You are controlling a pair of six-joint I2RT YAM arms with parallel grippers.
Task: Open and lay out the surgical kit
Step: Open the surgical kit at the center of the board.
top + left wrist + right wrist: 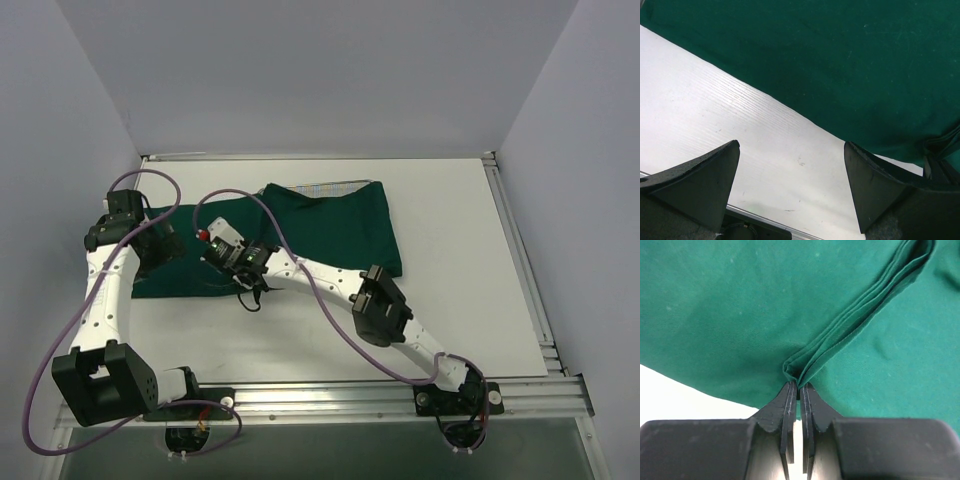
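Observation:
The surgical kit shows as a dark green cloth drape point(340, 225) bundled on the white table point(450, 250), left of centre and toward the back. My right gripper point(212, 245) reaches across to the drape's left part. In the right wrist view that gripper point(799, 385) is shut on a raised, folded ridge of the drape point(860, 305). My left gripper point(160, 245) hovers at the drape's left end. In the left wrist view it point(790, 145) is open over bare table point(740, 125), with nothing between its fingers and the drape's edge point(840, 60) just beyond them.
A pale checked strip point(320, 187) shows along the drape's far edge. Grey enclosure walls point(300, 70) close off the back and both sides. An aluminium rail point(400, 395) runs along the near edge by the arm bases. The right arm's cable point(320, 290) loops over the table.

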